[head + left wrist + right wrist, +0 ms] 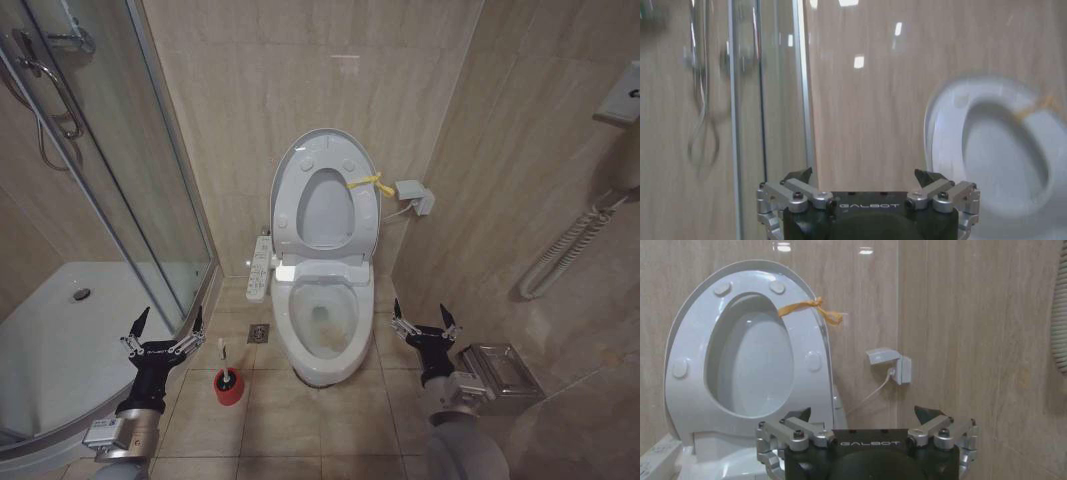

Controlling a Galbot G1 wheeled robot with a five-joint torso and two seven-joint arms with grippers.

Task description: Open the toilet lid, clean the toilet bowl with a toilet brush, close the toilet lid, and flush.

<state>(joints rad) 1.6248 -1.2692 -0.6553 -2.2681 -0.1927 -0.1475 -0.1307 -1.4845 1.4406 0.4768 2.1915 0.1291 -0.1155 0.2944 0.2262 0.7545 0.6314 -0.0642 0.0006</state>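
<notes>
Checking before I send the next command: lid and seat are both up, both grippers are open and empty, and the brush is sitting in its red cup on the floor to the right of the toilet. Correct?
Not quite. The head view shows the toilet brush in its red cup on the robot's left of the toilet bowl, near the left gripper. The rest holds: toilet lid and seat up, right gripper open too.

Tiled bathroom: toilet bowl [322, 330], shower tray [60, 340]

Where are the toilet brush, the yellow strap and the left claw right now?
toilet brush [222, 352]: head view, on its white handle above the red cup.
yellow strap [807, 307]: right wrist view, on the band across the raised seat's edge.
left claw [163, 328]: head view, midway between its open fingertips.
</notes>
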